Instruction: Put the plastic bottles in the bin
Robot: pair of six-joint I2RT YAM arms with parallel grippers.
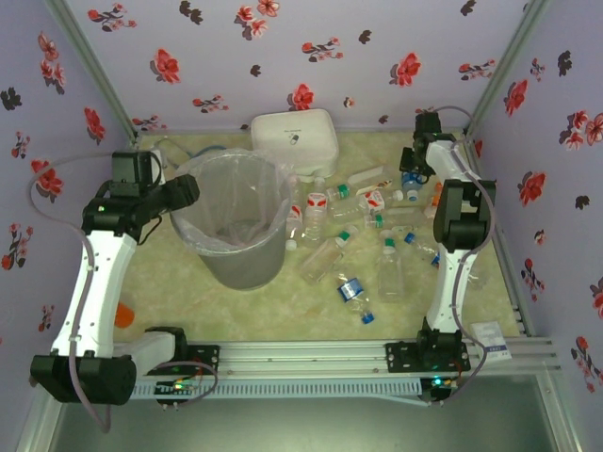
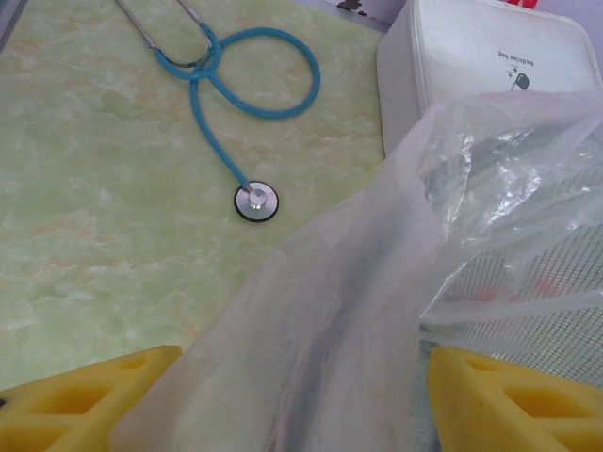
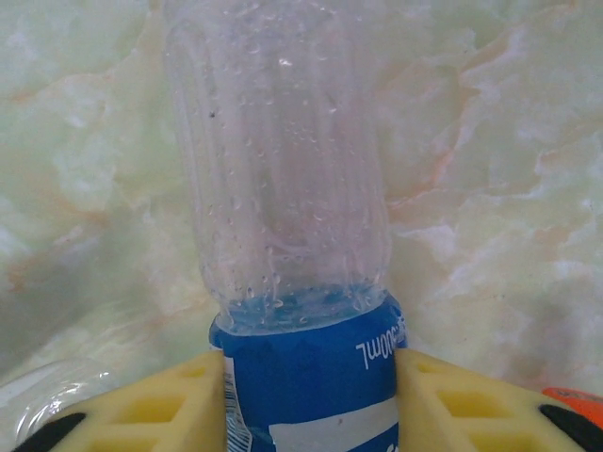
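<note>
The grey bin (image 1: 236, 247), lined with a crinkly clear bag (image 2: 377, 282), stands left of centre on the table. My left gripper (image 1: 185, 192) is at its left rim; it is open, and its yellow fingers (image 2: 85, 395) straddle a fold of the bag. Several clear plastic bottles (image 1: 325, 254) lie scattered to the right of the bin. At the far right, my right gripper (image 1: 413, 177) is shut on a blue-labelled bottle (image 3: 283, 188), with a yellow finger pressed against each side of the label just above the table.
A white rounded-square container (image 1: 294, 139) sits behind the bin. On the table behind the bin lies a blue stethoscope (image 2: 256, 201). An orange object (image 1: 123, 314) rests beside the left arm. Flowered walls close in the table on three sides.
</note>
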